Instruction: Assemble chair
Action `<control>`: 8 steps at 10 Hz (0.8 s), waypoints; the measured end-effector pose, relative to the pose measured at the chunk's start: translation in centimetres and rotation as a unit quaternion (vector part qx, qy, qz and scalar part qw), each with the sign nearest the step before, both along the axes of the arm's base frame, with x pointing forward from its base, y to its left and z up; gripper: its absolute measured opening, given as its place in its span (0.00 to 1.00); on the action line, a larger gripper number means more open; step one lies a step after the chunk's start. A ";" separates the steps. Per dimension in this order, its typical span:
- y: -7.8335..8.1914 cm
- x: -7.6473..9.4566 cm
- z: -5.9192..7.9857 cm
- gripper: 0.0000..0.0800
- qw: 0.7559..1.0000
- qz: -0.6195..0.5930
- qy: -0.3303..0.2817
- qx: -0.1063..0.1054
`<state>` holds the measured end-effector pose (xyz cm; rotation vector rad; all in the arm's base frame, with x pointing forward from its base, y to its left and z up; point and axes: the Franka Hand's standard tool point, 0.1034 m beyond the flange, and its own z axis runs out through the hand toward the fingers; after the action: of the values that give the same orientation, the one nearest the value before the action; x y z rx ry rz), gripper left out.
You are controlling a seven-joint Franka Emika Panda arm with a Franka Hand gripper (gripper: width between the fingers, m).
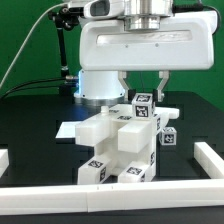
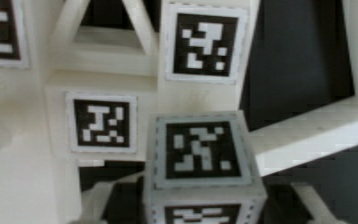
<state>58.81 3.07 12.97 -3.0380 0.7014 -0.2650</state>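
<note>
The chair [image 1: 118, 145] is a cluster of joined white blocky parts with black-and-white tags, standing in the middle of the black table. One small tagged cube sits at its top. My gripper [image 1: 143, 86] hangs right over that part, fingers closed on either side of it. In the wrist view the same tagged part [image 2: 199, 150] sits between my fingertips [image 2: 103, 193]. The gripper [image 2: 202, 200] is partly closed and holds this part. More tagged white panels [image 2: 208, 45] fill the wrist view behind it.
A small tagged white cube [image 1: 170, 135] lies on the exterior view's right of the chair. A flat white piece [image 1: 72, 130] lies on its left. A low white rail [image 1: 110, 199] borders the table at the front and right [image 1: 208, 158]. The arm's base [image 1: 100, 85] stands behind.
</note>
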 end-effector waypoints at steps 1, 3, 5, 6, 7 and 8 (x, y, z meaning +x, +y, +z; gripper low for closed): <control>0.0 0.1 0.0 0.36 1.000 -0.006 -0.004 0.003; 0.0 0.1 0.0 0.36 1.000 -0.021 -0.005 0.007; 0.1 0.1 0.0 0.73 1.000 -0.020 -0.004 0.007; 0.4 0.2 0.1 0.73 1.000 0.021 -0.002 -0.005; 0.6 0.3 0.2 0.80 0.998 0.059 -0.003 -0.013; 0.4 0.4 0.2 0.80 0.991 0.129 -0.004 -0.026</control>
<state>59.22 3.48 13.20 -3.1284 0.2998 -0.2934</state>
